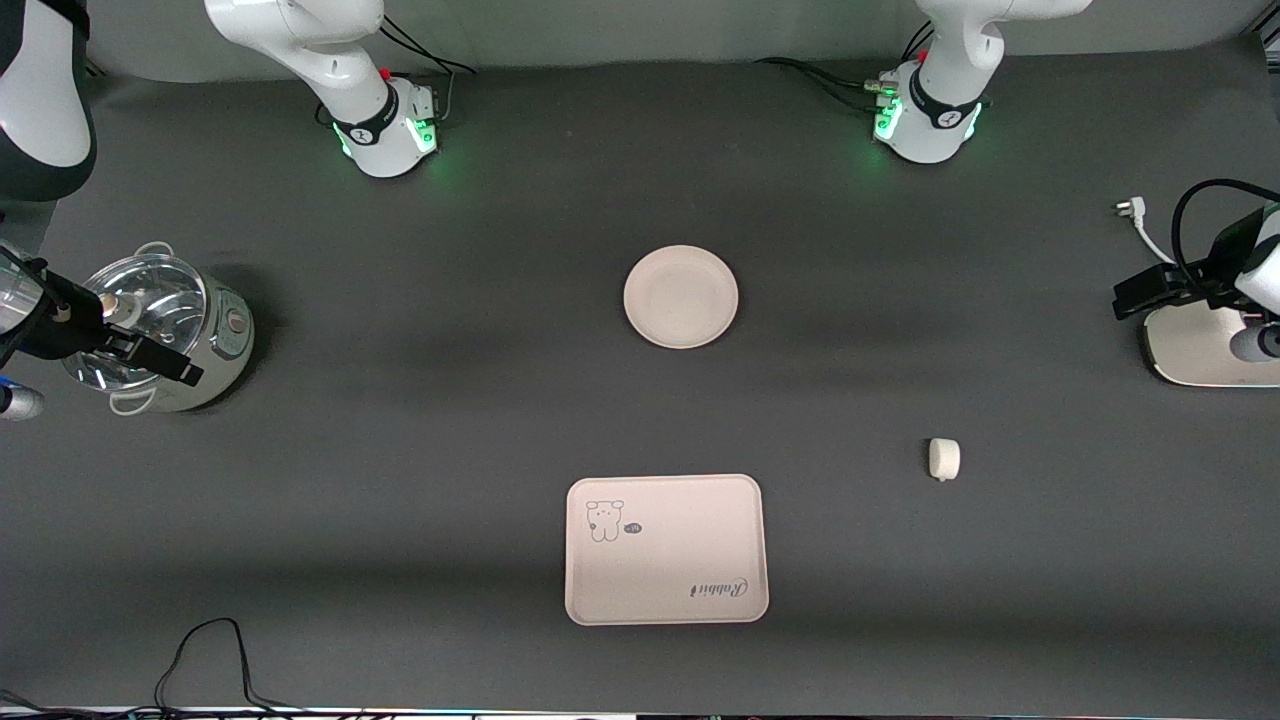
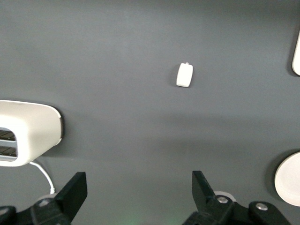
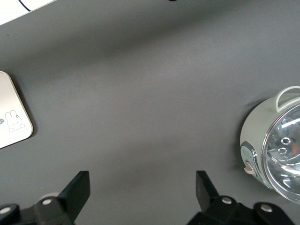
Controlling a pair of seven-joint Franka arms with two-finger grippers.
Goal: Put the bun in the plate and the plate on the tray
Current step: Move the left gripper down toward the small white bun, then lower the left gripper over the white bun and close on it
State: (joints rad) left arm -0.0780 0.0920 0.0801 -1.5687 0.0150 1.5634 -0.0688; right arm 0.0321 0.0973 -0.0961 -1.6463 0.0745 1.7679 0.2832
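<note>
The small white bun (image 1: 944, 459) lies on the dark table toward the left arm's end, nearer the front camera than the plate. It also shows in the left wrist view (image 2: 184, 75). The round cream plate (image 1: 681, 297) sits mid-table, empty. The rectangular cream tray (image 1: 666, 549) with the bear drawing lies nearer the front camera than the plate, empty. My left gripper (image 1: 1140, 292) hangs open and empty (image 2: 139, 192) beside the toaster. My right gripper (image 1: 165, 362) hangs open and empty (image 3: 140, 192) over the pot. Both are well away from the bun, plate and tray.
A white toaster (image 1: 1205, 350) stands at the left arm's end of the table, with its white plug (image 1: 1130, 210) beside it. A glass-lidded pot (image 1: 160, 330) stands at the right arm's end. A black cable (image 1: 205, 655) lies at the table's front edge.
</note>
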